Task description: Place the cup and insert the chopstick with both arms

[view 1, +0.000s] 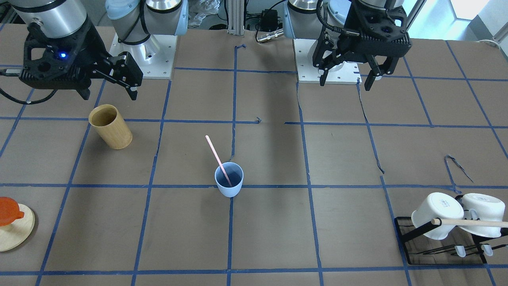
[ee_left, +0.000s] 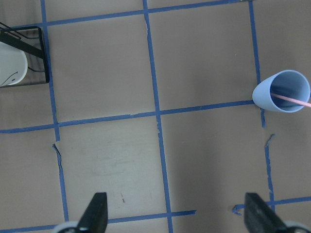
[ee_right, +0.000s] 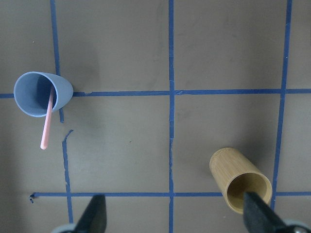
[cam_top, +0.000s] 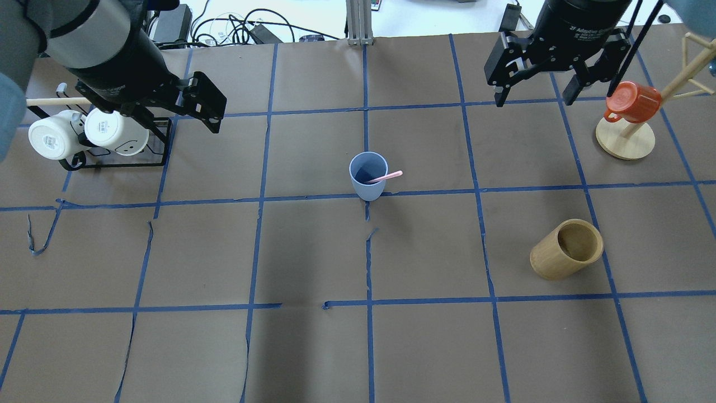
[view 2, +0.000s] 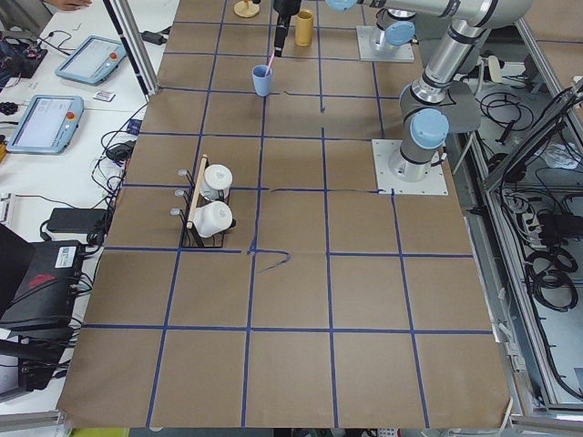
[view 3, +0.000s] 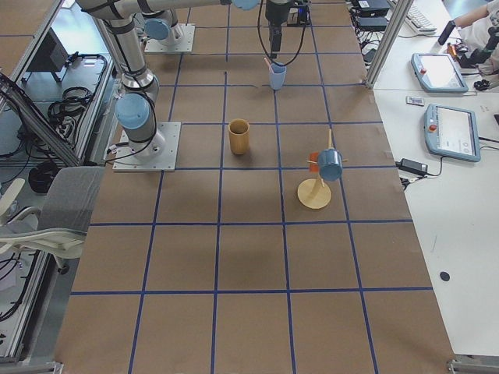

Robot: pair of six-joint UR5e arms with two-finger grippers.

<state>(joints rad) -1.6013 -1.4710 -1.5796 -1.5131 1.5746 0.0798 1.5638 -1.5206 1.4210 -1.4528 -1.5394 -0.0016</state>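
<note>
**Blue cup holding pink chopstick, centre of table; both tools empty**

Light-blue cup (view 1: pixel 229 180): upright on a tape crossing near the middle of the table, well apart from both arms. It stands about midway between the two bases, probably so either arm can reach it.

Pale-pink chopstick (view 1: pixel 217 159): lower end inside the cup, shaft leaning on the rim, upper half projecting toward the robot's right. It leans because the cup is shorter than the stick. Both parts of the task look done.

Left gripper (view 1: pixel 346 82): fingers spread wide, nothing between them, raised near its own base.

Right gripper (cam_top: pixel 534 99): likewise spread and empty, raised near its own base.

Other items: tan wooden cup (view 1: pixel 111 127), upright on the robot's right. Two white mugs (view 1: pixel 436 214) hang on a black rack with a wooden rod. An orange mug (cam_top: pixel 632 101) hangs on a wooden stand.

Surface: table (view 1: pixel 278 230) covered in brown paper, marked into squares by blue tape, torn and lifting in places.

Room: side benches with tablets and cables, metal framing, a grey chair.
</note>
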